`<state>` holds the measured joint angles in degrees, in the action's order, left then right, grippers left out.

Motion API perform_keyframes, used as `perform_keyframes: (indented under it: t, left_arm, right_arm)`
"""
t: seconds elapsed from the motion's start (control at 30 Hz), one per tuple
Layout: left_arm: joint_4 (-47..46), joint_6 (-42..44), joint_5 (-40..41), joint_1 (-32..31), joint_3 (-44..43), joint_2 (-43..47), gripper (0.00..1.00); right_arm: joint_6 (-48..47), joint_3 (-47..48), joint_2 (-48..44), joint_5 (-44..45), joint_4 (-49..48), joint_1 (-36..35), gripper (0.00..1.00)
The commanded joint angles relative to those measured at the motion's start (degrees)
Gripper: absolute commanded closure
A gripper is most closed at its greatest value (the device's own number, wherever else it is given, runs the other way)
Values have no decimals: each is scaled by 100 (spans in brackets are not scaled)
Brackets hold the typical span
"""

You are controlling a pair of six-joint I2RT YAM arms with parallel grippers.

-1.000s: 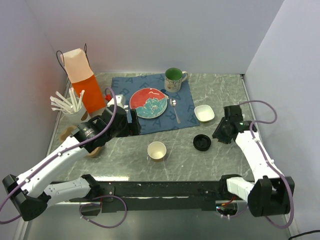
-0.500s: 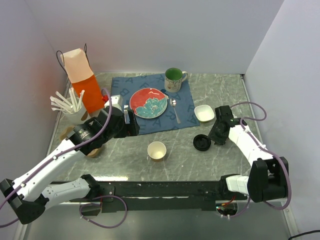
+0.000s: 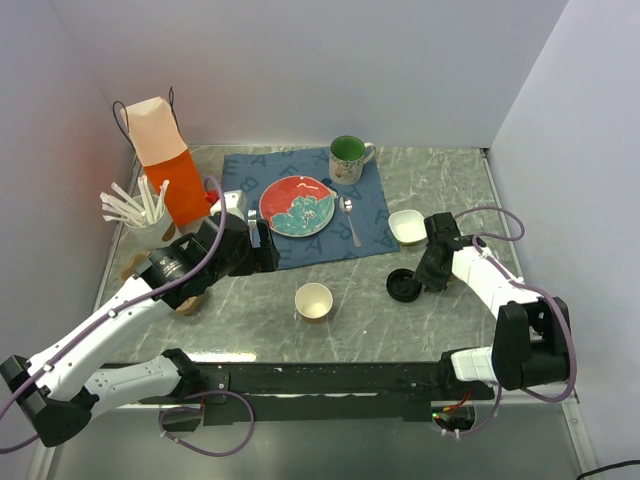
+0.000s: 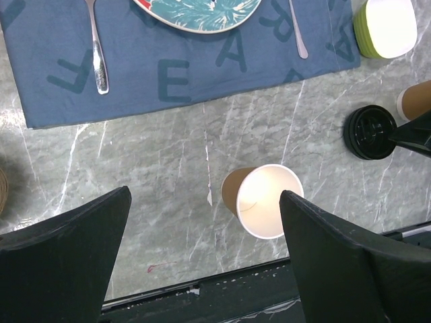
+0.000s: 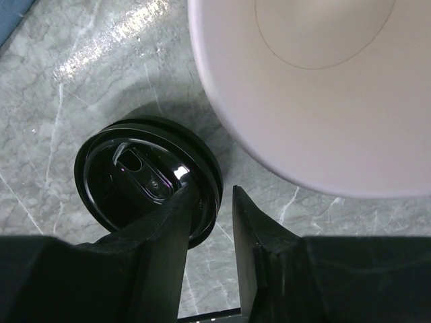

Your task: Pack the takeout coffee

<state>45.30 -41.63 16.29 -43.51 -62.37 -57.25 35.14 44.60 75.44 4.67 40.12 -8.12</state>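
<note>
No lidded brown cup shows, as the takeout coffee has its lid off. A lidless tan paper cup (image 3: pixel 314 301) (image 4: pixel 266 198) stands on the marble near the front edge. To its right a flat black lid (image 3: pixel 402 286) (image 5: pixel 145 178) lies on the table. My right gripper (image 3: pixel 428 278) (image 5: pixel 212 195) is low at the lid's right edge, jaws narrowly open astride the rim: one finger over the lid, the other outside it. My left gripper (image 3: pixel 258 245) (image 4: pixel 205 195) hovers wide open and empty, well above the table behind and left of the tan cup.
An orange and pink paper bag (image 3: pixel 160 160) stands at the back left beside a cup of white straws (image 3: pixel 140 210). A blue mat (image 3: pixel 370 215) carries a red plate (image 3: pixel 297 205), cutlery and a green mug (image 3: pixel 347 155). A white bowl (image 3: pixel 408 226) (image 5: pixel 323 87) sits just behind the right gripper.
My right gripper has moved left and forward from beside the bowl down to the black lid's edge, its jaws narrowing slightly. The left arm shifted a little and has since held still.
</note>
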Motion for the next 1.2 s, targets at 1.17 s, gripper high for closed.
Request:
perform_keyframes:
  t: [1.17]
  left_arm:
    - [-741,85,-1900,70,-1269,-321,9]
  right_arm:
    - [-297,585,-1716,-2968,-556,-41,89]
